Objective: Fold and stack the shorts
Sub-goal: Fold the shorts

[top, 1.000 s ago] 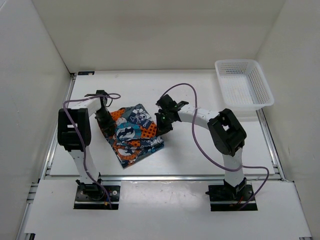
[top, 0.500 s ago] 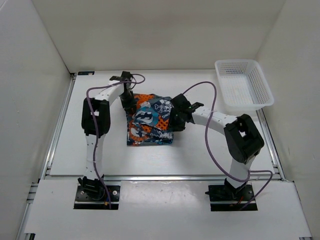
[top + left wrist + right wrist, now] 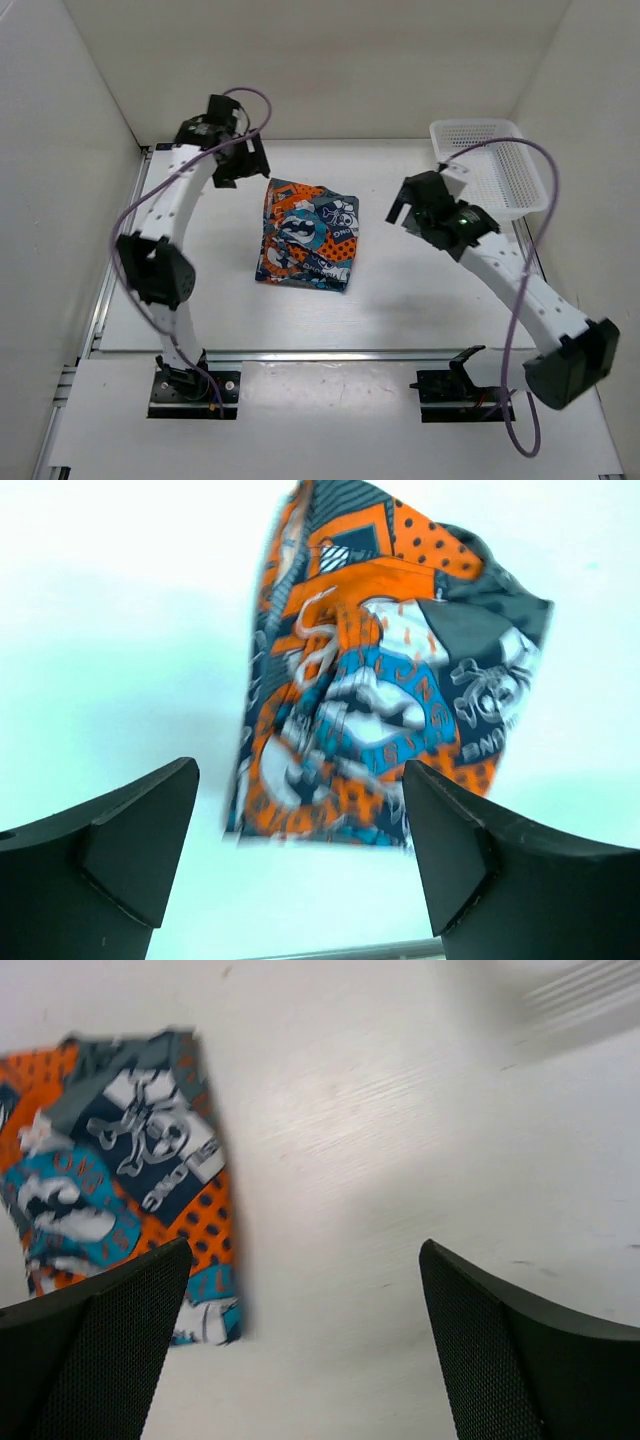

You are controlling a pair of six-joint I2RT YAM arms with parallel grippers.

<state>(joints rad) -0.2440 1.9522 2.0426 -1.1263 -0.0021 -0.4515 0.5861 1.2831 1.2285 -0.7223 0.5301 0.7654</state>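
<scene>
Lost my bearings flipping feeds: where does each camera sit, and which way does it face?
Top external: fixed above and behind the arms, looking down on table, shorts, basket; both arms show.
Left wrist: on the left arm, looking down at the shorts; its open jaws at bottom.
Right wrist: on the right arm, facing the table, shorts at left; open jaws at bottom.
Shared: all three show the shorts.
</scene>
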